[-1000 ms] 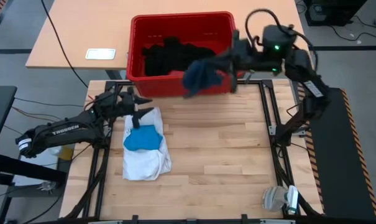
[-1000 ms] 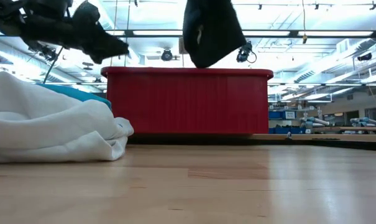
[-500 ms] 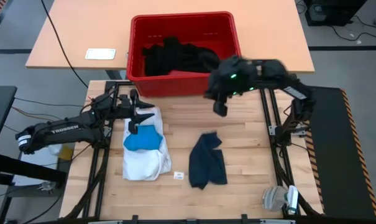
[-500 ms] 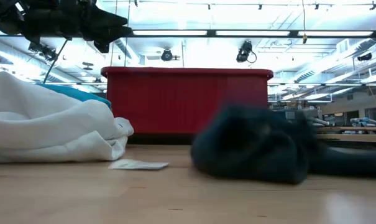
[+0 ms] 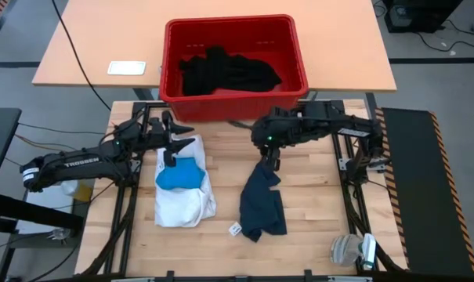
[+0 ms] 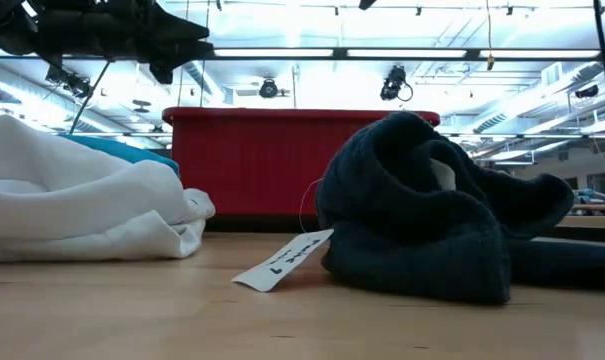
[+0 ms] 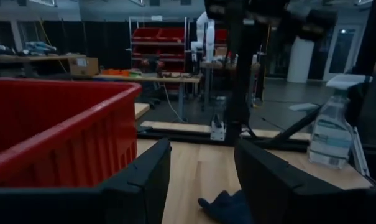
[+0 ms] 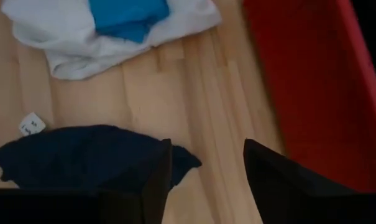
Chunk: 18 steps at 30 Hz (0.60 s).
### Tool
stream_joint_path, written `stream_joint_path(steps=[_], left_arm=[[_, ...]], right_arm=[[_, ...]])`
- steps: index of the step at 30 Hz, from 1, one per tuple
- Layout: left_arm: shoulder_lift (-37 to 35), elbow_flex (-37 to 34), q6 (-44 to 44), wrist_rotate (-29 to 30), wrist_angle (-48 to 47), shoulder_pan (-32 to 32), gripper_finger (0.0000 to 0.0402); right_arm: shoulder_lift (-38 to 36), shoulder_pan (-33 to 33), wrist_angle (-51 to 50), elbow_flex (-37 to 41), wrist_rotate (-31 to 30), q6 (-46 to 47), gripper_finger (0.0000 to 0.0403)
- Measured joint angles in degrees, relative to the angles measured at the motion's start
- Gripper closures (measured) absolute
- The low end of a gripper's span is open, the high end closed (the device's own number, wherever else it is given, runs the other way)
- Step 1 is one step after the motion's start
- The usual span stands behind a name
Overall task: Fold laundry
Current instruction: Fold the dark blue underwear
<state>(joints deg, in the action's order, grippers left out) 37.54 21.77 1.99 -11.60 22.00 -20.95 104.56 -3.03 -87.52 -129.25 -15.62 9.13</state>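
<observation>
A dark navy garment (image 5: 262, 205) lies crumpled on the wooden table, with a white tag (image 5: 235, 229) at its near left corner. My right gripper (image 5: 268, 160) hangs open over its far end, pointing steeply down, with nothing between the fingers (image 8: 206, 180). To the left a white shirt (image 5: 182, 200) rests on the table with a small bright blue piece (image 5: 179, 174) on top. My left gripper (image 5: 174, 145) is open and about level above the shirt's far end. Black garments (image 5: 229, 72) lie in the red crate (image 5: 235, 66).
The red crate stands at the table's far edge. A spray bottle (image 5: 350, 249) lies at the near right corner. Black frame rails (image 5: 338, 141) run along both table sides. Bare wood shows between shirt and navy garment and to the garment's right.
My right gripper has swung from over the crate's right end toward the table's middle and down, tipping to point downward. It has let go of the navy garment, which has fallen to the table and settled in a crumpled heap right of the white shirt.
</observation>
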Motion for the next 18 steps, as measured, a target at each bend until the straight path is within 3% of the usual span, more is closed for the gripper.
stream_joint_path(steps=[4, 8, 15, 18], left_arm=[[0.0, -0.01, 0.54, -0.09, 0.66, 0.0, 0.0221], [0.05, 0.01, 2.19, -1.44, 0.24, 0.57, 0.0221], [5.88, 3.29, -2.55, -1.56, -2.94, 4.88, 0.0221], [11.27, 7.87, -4.46, -1.28, -8.05, 7.59, 0.0221]], right_arm=[[-4.22, -1.48, 4.93, 8.44, -1.4, 1.24, 0.0197], [-10.49, -3.72, 20.36, 23.83, -0.99, 0.58, 0.0198], [-19.85, -7.77, 54.55, 55.34, 12.57, 1.68, 0.0199], [-20.75, -10.35, 65.29, 64.58, 13.86, 3.38, 0.0199]])
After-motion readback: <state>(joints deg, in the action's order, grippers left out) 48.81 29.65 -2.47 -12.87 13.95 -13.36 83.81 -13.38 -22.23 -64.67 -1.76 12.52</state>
